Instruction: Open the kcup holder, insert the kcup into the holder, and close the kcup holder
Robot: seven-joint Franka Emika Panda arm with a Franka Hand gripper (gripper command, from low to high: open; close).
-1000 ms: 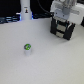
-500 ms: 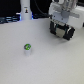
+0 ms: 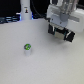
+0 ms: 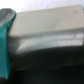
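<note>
The kcup (image 3: 28, 48), a small whitish pod with a green top, stands upright on the white table (image 3: 45, 65) toward the exterior view's left. The black block at the far right of the exterior view is my gripper's fingers. My gripper (image 3: 59, 25) hangs over the bare table, far from the kcup. Its fingers blur into one dark shape, so I cannot tell how the jaws stand. The wrist view is a blur of a grey boxy surface (image 4: 47, 35) above a dark band.
A white upright post (image 3: 24, 10) stands at the back on the exterior view's left, against dark background clutter. A teal patch (image 4: 5, 50) fills one edge of the wrist view.
The arm has drifted slightly toward the exterior view's left above the table. The kcup has not moved.
</note>
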